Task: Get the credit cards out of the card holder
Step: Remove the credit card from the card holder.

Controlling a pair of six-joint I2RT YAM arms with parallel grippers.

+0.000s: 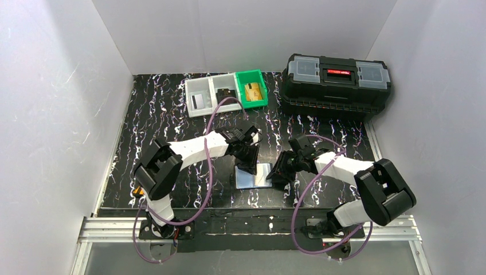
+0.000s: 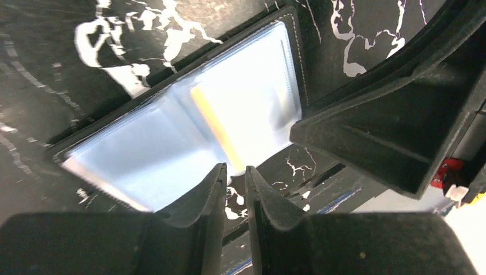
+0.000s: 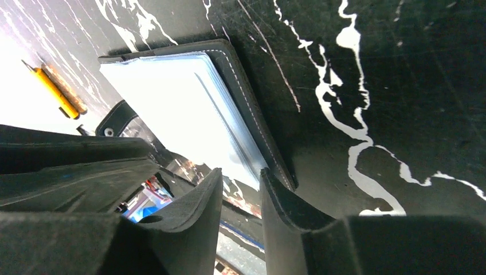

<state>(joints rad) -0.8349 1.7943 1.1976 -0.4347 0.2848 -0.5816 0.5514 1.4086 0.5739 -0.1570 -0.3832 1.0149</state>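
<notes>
In open card holder point(image 1: 250, 179), orange-edged card point(image 2: 216, 127) pocketed; in green bin point(image 1: 254, 105), gold-orange card point(image 1: 253, 91). Left gripper point(image 2: 235, 175), right gripper point(image 3: 240, 180): slit-wide at holder's edges, grip unclear.

Robot lab test cell, most likely; not a home or shop.
Left arm point(image 1: 189, 150) and right arm point(image 1: 349, 166) bolted by an aluminium rail point(image 1: 114, 226) along the bottom of the frame, purple cables point(image 1: 209, 183) looping off them. Plain white panels point(image 1: 57, 114) box in a black marbled tabletop point(image 1: 172, 114). Black toolbox point(image 1: 335, 86) upper right, grey bins point(image 1: 209, 94) and green bin point(image 1: 252, 87) top centre.
</notes>
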